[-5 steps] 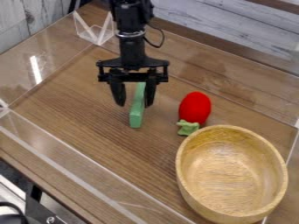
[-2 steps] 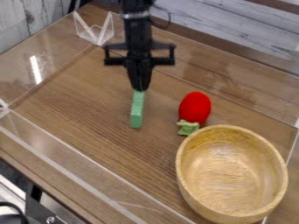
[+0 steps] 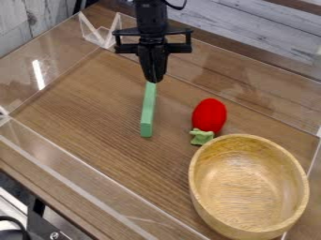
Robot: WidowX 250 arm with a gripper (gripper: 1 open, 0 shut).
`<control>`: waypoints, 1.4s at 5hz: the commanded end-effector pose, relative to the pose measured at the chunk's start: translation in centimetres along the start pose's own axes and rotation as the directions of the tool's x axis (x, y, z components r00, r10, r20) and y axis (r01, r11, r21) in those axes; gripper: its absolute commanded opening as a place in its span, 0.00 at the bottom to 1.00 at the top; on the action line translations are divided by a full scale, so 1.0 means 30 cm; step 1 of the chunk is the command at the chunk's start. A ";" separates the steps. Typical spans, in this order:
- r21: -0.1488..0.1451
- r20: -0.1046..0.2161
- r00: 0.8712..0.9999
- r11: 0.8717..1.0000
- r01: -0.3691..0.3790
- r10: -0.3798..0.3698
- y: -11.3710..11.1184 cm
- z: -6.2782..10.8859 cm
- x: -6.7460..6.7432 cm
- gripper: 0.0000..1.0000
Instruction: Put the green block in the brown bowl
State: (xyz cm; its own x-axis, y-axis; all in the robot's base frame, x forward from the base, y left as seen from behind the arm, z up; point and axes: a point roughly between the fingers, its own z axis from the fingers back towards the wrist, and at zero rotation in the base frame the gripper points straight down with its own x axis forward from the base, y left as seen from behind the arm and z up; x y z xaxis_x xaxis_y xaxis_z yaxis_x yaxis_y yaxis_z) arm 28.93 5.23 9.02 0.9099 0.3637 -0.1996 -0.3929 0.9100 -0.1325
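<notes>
Wood-grain desk (image 3: 75, 122) ringed by low clear walls: the pincer (image 3: 154, 77) points steeply down with its fingers drawn together, empty, just above and behind the far tip of the green block (image 3: 148, 111). The block slants away directly beneath the pincer toward the camera, and its near end looks to be on the desk. The brown bowl (image 3: 247, 139) waits well apart from the pincer, nearer the camera and off to the right of the picture. A red strawberry toy (image 3: 208, 115) stands between pincer and bowl, just beside the bowl's rim. If the hold is at the very end of this long, thin bar, the chief risk appears to be the block pivoting or slipping out as it swings, and dropping short of the bowl. If carried low, the dangling end could catch the strawberry toy or strike the bowl's thick rim, knocking the bar loose or shoving the bowl. A release with the bar lying across the rim could leave it tipped out onto the desk and not inside.
</notes>
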 end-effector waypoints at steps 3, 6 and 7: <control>0.007 0.038 0.999 1.000 -0.002 0.001 0.039 -0.006 0.045 1.00; 0.047 0.004 1.000 0.999 -0.025 0.025 0.055 -0.131 0.067 1.00; 0.056 0.001 1.000 0.998 -0.031 0.031 0.057 -0.156 0.074 0.00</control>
State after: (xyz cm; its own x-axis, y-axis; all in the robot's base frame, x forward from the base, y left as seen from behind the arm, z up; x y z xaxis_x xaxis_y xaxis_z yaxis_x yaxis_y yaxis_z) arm 29.10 6.67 2.75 0.8843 0.3983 -0.2437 -0.4253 0.9024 -0.0687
